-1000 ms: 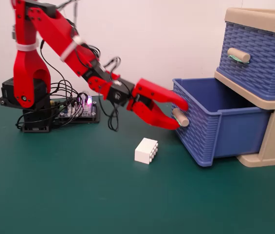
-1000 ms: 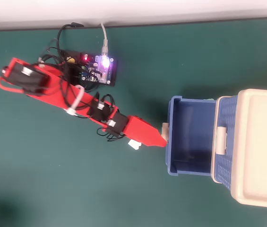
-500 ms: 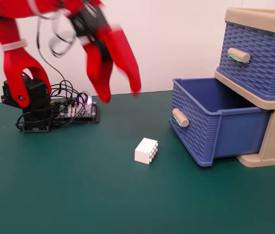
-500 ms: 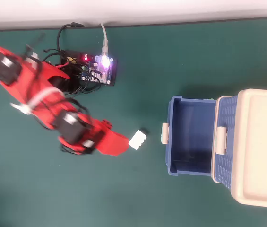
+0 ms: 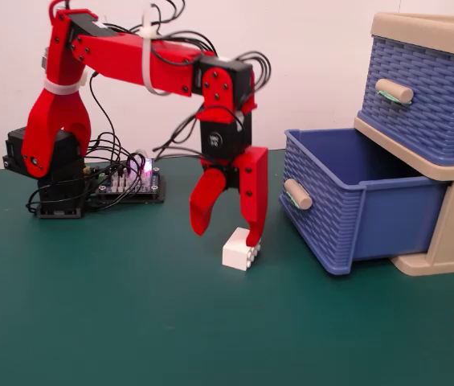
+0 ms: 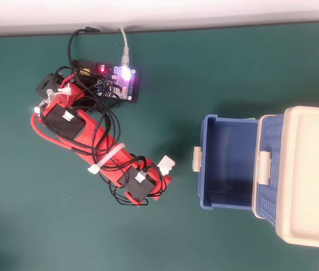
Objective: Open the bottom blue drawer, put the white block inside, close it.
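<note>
The bottom blue drawer (image 5: pixel 347 201) is pulled out of the beige cabinet and looks empty inside; its beige handle faces left. It also shows from above in the overhead view (image 6: pixel 227 164). The white block (image 5: pixel 240 249) lies on the green table with its studs facing sideways, left of the drawer. In the overhead view the white block (image 6: pixel 166 166) peeks out beside the arm. My red gripper (image 5: pixel 225 235) points down, open, with one finger in front of the block's top right and the other finger apart to the left. In the overhead view the gripper itself is hidden under the arm.
The upper blue drawer (image 5: pixel 423 96) is shut. The cabinet (image 6: pixel 311 175) stands at the right. The arm's base and a lit circuit board (image 6: pixel 114 79) with cables sit at the back left. Green table (image 5: pixel 130 322) spreads in front.
</note>
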You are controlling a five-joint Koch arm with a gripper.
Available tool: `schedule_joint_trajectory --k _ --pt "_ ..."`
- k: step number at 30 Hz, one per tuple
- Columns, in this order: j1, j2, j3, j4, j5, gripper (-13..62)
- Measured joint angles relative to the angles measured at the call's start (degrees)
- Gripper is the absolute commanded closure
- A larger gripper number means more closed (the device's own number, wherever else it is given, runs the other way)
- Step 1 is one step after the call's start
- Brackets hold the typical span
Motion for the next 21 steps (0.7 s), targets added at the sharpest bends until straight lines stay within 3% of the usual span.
schedule_joint_trajectory --k 16,19,21 --pt "-5.89 -4.04 -0.88 -3.60 0.26 15.4" --pt "-6.06 -4.39 -0.88 -3.69 0.62 18.7" --pt "-6.06 -4.83 -0.79 -3.69 1.14 25.0"
